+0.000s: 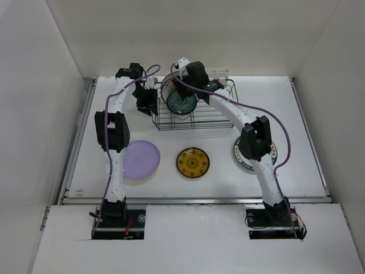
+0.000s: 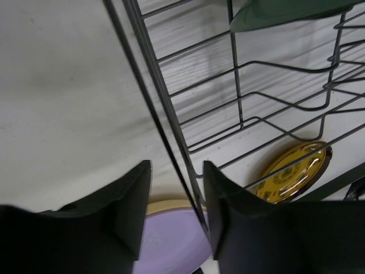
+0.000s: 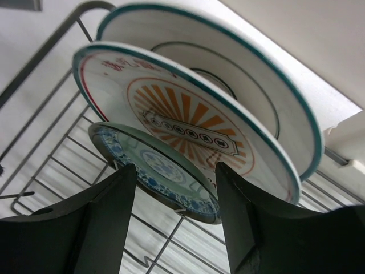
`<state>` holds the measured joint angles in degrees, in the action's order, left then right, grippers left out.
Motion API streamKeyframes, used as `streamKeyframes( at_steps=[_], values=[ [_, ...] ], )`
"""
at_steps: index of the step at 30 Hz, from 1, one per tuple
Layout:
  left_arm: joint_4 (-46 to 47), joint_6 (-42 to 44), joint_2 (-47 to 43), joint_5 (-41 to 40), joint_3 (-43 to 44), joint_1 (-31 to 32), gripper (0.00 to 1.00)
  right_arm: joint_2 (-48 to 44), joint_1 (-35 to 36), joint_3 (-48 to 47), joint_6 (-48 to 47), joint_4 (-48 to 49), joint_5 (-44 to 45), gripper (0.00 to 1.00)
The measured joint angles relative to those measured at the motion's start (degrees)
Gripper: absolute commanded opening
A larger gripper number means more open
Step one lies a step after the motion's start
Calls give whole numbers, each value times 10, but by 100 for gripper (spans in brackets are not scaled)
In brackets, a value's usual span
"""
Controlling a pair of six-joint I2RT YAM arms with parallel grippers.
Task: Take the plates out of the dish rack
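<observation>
The dark wire dish rack (image 1: 201,117) stands at the back middle. It holds a small teal patterned plate (image 1: 182,104) upright in front of two white plates (image 1: 169,87). My right gripper (image 1: 186,85) is open above them. In the right wrist view its fingers (image 3: 174,171) straddle the teal plate's (image 3: 154,162) rim without closing on it. Behind the teal plate stand a white plate with an orange sunburst (image 3: 188,117) and a white teal-rimmed plate (image 3: 239,74). My left gripper (image 1: 146,103) is open at the rack's left side. A rack wire (image 2: 171,131) runs between its fingers (image 2: 177,171).
A lavender plate (image 1: 140,161) lies front left on a pale yellow one (image 2: 165,204). An ochre patterned plate (image 1: 193,162) lies in the middle. A white plate with a dark patterned rim (image 1: 242,155) lies partly under the right arm. A white cup (image 3: 348,145) is clipped at the rack's back right.
</observation>
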<state>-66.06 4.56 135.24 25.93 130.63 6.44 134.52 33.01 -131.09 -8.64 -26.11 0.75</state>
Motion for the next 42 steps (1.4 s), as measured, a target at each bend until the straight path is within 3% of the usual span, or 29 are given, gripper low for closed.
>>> streamKeyframes(
  at_steps=[3,4,6,10,11,12,16,19,31,42],
  values=[
    [8,-6,2,0,1,5,20,18,0,0,-2,2,4,63],
    [7,-9,3,5,3,6,9,24,-1,1,-2,2,4,61],
    [5,-23,4,6,6,9,2,31,-2,4,-6,8,9,59],
    [5,-36,4,1,7,9,0,33,-7,7,-5,9,8,52],
    [5,-37,4,0,7,9,0,34,-8,7,-6,10,9,48],
    [5,-38,4,-1,7,9,0,35,-8,7,-6,12,13,35],
    [7,-41,4,-5,7,9,0,33,-15,6,-24,15,5,9],
    [13,-46,4,-12,8,6,0,33,-12,6,-28,27,-19,0],
    [16,-62,3,-55,11,6,0,20,8,14,-23,24,22,0],
    [21,-89,0,-82,11,18,0,-111,12,115,-11,36,99,0]
  ],
)
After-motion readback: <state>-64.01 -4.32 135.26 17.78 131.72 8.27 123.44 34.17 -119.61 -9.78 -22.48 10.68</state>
